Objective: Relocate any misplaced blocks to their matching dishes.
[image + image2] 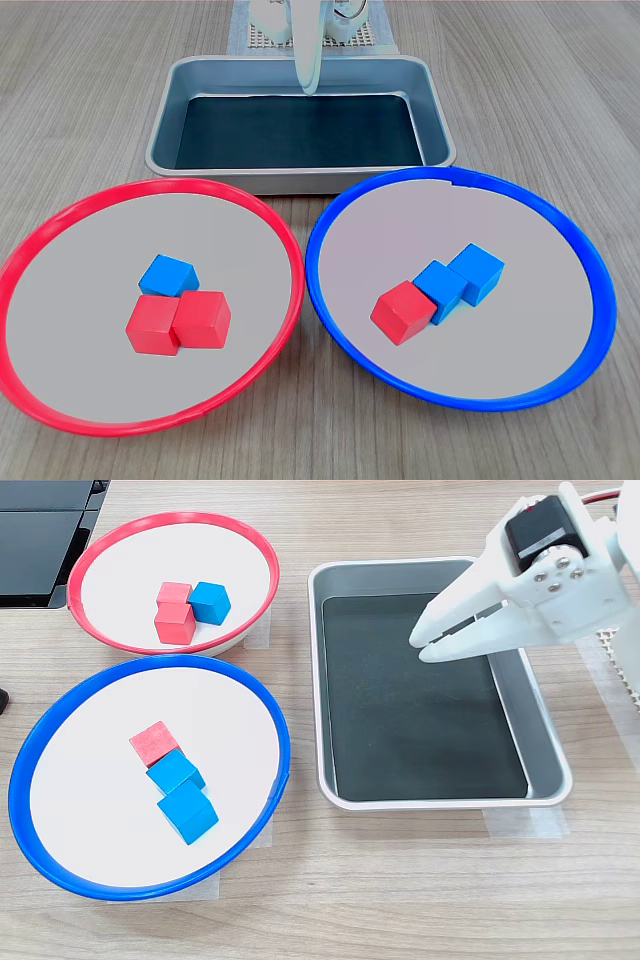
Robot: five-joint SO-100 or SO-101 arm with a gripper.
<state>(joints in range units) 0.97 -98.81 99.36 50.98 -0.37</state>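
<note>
The red-rimmed dish [40, 240] [262, 550] holds one misplaced blue block [168, 274] [210, 602] touching two red cubes [202, 318] [175, 623]. In the blue-rimmed dish [590, 260] [275, 720] a misplaced red block [403, 311] [153, 743] lies at the end of a row with two blue cubes [477, 272] [187, 813]. My white gripper [308, 85] [420, 647] hangs above the grey tray, away from both dishes. It is shut, with only a thin slit between the fingers and nothing held.
A rectangular grey metal tray [165, 110] [545, 730] with a dark bottom stands behind the dishes, below the gripper. A white mesh mat [260, 38] lies at the arm's base. A black flat object [40, 530] sits at the second exterior view's top left.
</note>
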